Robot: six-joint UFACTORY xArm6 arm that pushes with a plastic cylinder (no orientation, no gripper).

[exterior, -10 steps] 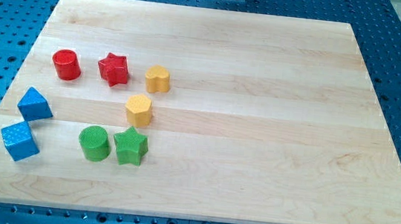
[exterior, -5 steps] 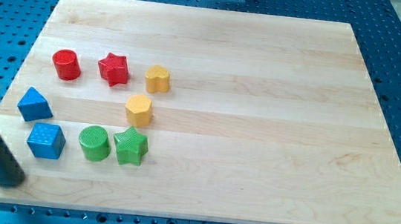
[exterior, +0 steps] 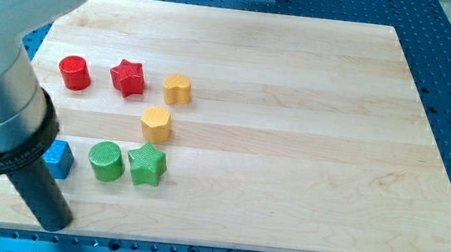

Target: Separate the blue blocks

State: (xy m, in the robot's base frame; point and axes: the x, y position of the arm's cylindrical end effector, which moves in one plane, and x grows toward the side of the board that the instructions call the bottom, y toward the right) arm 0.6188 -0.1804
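Note:
My arm fills the view's left side, and my tip [exterior: 51, 223] rests on the board near its bottom-left edge. A blue cube [exterior: 59, 159] peeks out from behind the rod, just above and beside the tip and left of the green cylinder [exterior: 106, 161]. The blue triangular block is hidden behind my arm. The tip stands below the blue cube; I cannot tell if they touch.
A green star [exterior: 147, 164] sits right of the green cylinder. A yellow hexagon [exterior: 156, 124] and a yellow heart [exterior: 177, 89] lie above it. A red cylinder [exterior: 74, 72] and a red star [exterior: 128, 77] sit at the upper left of the wooden board [exterior: 290, 150].
My arm has swept in from the left and now covers the blue triangular block. The tip moved right along the bottom edge. The blue cube was pushed right, toward the green cylinder.

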